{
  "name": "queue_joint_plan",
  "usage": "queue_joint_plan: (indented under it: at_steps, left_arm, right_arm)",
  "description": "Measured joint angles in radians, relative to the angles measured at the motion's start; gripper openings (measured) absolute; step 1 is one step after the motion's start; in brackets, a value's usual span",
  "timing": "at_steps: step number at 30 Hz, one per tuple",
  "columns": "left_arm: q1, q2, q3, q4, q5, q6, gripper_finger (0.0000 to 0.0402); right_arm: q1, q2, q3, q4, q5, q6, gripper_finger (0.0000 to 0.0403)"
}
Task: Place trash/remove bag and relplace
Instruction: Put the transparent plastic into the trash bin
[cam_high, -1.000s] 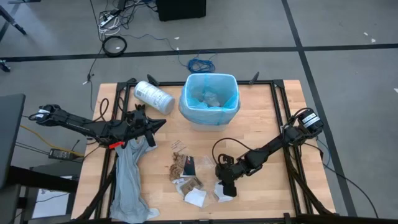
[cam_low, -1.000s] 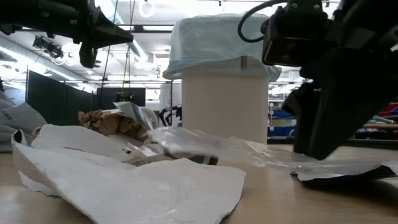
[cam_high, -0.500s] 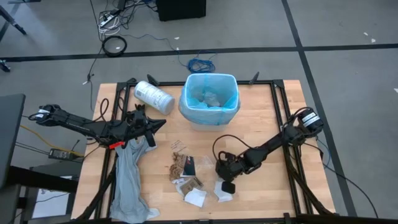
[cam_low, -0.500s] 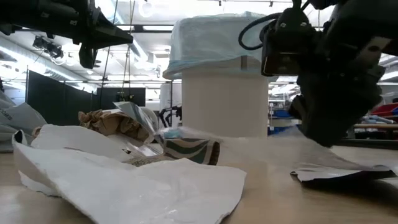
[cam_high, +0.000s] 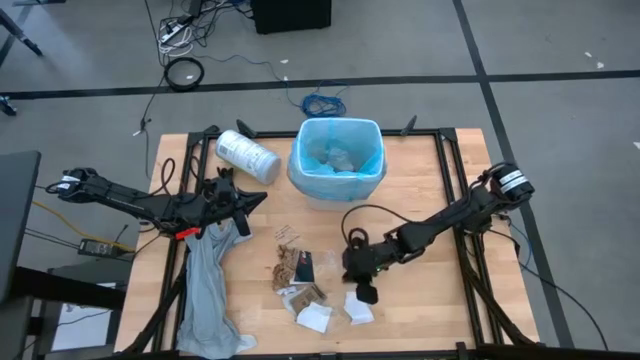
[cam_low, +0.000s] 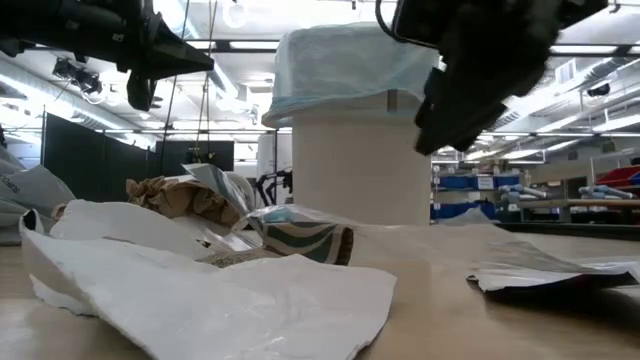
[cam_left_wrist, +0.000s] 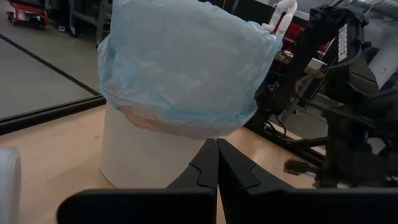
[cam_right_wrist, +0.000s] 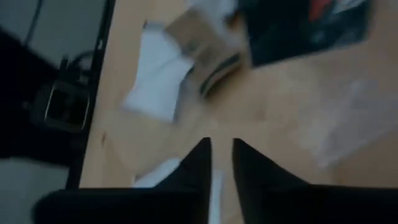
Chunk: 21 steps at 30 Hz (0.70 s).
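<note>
right hand (cam_high: 362, 287): fingers slightly apart, empty, above trash (cam_high: 300, 280) | left hand (cam_high: 238, 200): together, empty

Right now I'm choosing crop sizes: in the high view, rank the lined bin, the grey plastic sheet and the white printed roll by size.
1. Long limp grey plastic sheet
2. White bin with light-blue liner, nearly as large
3. White cylindrical printed roll

Left gripper (cam_left_wrist: 217, 163) low in foreground, fingers (cam_left_wrist: 205, 167) pressed together, nothing between them. Ahead: white bin (cam_left_wrist: 152, 149) upright on wooden table (cam_left_wrist: 56, 143), light-blue bag (cam_left_wrist: 180, 62) lining it, folded over rim (crinkly, hanging partway down wall). Beyond bin, dark arm (cam_left_wrist: 348, 112) with cables. Grey floor (cam_left_wrist: 31, 74) past table edge.
</note>
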Motion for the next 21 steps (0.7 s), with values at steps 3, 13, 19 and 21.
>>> queue_joint_plan:
  at_steps: [3, 13, 19, 21]
  left_arm:
    - [0.0, 0.0, 0.0, -0.012, 0.022, 0.0, 0.0008]
    - [0.0, 0.0, 0.0, -0.047, 0.057, -0.001, 0.0008]
    - [0.0, 0.0, 0.0, -0.052, 0.057, -0.001, 0.0008]
    - [0.0, 0.0, 0.0, -0.055, 0.057, -0.001, 0.0008]
  right_arm:
    - [0.0, 0.025, -0.001, -0.009, -0.026, -0.024, 0.0111]
    - [-0.003, 0.106, -0.001, 0.063, -0.009, -0.112, 0.0252]
    - [0.027, 0.134, -0.001, 0.069, -0.019, -0.141, 0.0237]
    - [0.028, 0.148, 0.001, 0.066, 0.006, -0.156, 0.0229]
